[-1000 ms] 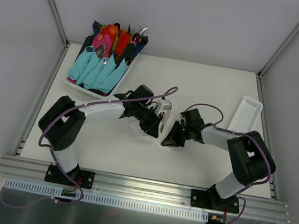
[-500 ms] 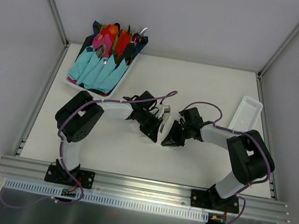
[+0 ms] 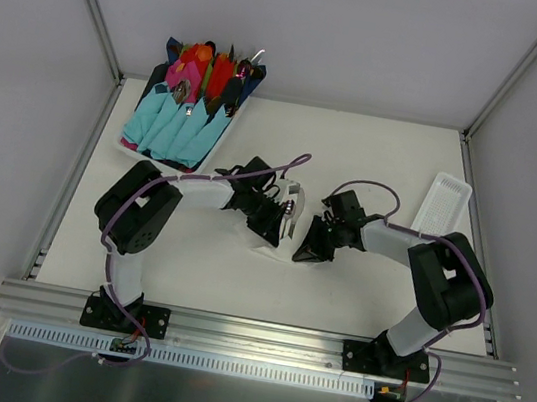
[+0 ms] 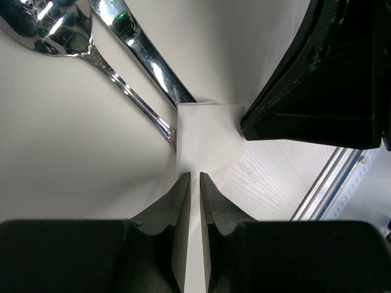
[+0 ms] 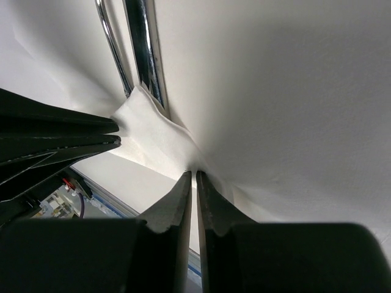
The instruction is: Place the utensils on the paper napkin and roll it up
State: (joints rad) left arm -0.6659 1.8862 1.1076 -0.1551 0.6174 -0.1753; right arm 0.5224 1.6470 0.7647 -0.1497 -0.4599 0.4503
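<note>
Rolling step: judged to be the first turn, barely begun.
Table [image 3: 376, 157]: both arms meet at its middle, fingertips almost nose to nose.
Paper napkin [image 4: 195, 140]: the white sheet is pinched by both pairs of fingers. Its folded corner lies just ahead of the left fingertips and up-left of the right ones, draped over the handle ends.
Utensils [image 5: 143, 49]: two shiny pieces lie side by side on the napkin, up and to the left of the right fingertips. From the left wrist, the spoon [image 4: 55, 27] and a plain handle run up and away to the left of the fingers, their ends tucked under the flap.
Left gripper [image 4: 194, 180]: clenched on the napkin's edge, with only a sliver of paper between the tips.
Right gripper [image 5: 193, 177]: likewise clamped on a fold of the napkin. The left gripper shows as a black wedge just left of its fingers.
Doing it well: carry both pinches forward over the handles together, at equal height and pace, so the flap is taut and square to the handles. Pull gently, since thin paper held at two close points may tear or skew.
Risk: the handles could slide out from under the flap if one side leads.
</note>
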